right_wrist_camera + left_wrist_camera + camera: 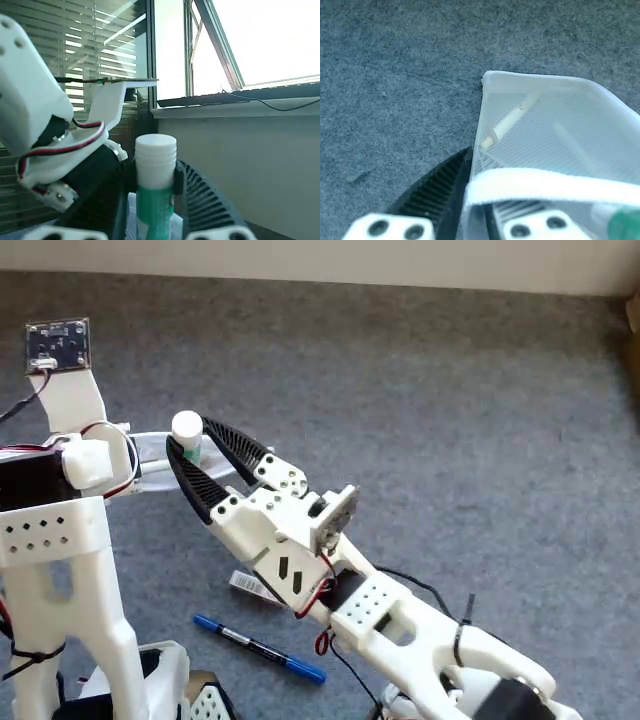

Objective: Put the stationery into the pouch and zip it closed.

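Blue pen [260,648] is lying nearest us on the grey felt worktop [480,390]. Right gripper [188,435] is clamping a round, white-capped green glue stick [155,187] beside the translucent mesh pouch [555,130]. Left gripper [470,205] is pinching its rim.

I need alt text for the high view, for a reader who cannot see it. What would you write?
The right gripper holds a glue stick upright at the pouch, which the left arm holds. A blue pen lies on the grey carpet nearby.
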{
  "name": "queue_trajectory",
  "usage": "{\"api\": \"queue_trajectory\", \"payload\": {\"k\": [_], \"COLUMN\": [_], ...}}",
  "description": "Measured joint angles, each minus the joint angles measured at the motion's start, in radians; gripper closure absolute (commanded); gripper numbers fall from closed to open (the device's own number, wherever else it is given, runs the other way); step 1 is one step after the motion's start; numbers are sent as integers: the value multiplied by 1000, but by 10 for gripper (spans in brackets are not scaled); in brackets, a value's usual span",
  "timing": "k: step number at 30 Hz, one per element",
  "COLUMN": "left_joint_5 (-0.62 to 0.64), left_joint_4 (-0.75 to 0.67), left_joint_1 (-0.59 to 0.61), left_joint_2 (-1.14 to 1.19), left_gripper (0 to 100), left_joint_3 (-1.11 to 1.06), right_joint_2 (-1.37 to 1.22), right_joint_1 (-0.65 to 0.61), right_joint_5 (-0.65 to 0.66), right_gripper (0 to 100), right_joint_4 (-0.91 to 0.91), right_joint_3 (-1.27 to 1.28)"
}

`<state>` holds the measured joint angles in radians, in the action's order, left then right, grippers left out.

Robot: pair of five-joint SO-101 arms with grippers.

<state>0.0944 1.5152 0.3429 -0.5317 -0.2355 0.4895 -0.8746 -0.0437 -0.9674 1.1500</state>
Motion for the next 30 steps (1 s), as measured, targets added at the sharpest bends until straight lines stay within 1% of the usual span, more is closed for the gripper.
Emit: {"api": "queue_trajectory", "payload": {"k": [4,9,13,15,19,27,30], "left_joint_5": [0,0,0,0,0,0,0], "left_joint_4": [0,0,0,0,0,-17,-18], "left_joint_1": [0,0,0,0,0,0,0], "left_joint_2": [0,0,0,0,0,-2,-2], "left_gripper": [994,994,994,994,994,994,994], "left_joint_3": [0,0,0,0,0,-17,-17], "right_joint_2": [-87,-98,-98,-100,-100,-95,-57], "right_joint_1": [2,3,3,-2,-20,-31,-31], "right_joint_5": [0,5,97,126,138,141,141], "right_gripper": [984,980,977,954,872,865,865], "right_joint_4": [-58,-71,-72,-72,-72,-48,-29], "right_joint_3": [0,-2,-2,-2,-2,14,28]}}
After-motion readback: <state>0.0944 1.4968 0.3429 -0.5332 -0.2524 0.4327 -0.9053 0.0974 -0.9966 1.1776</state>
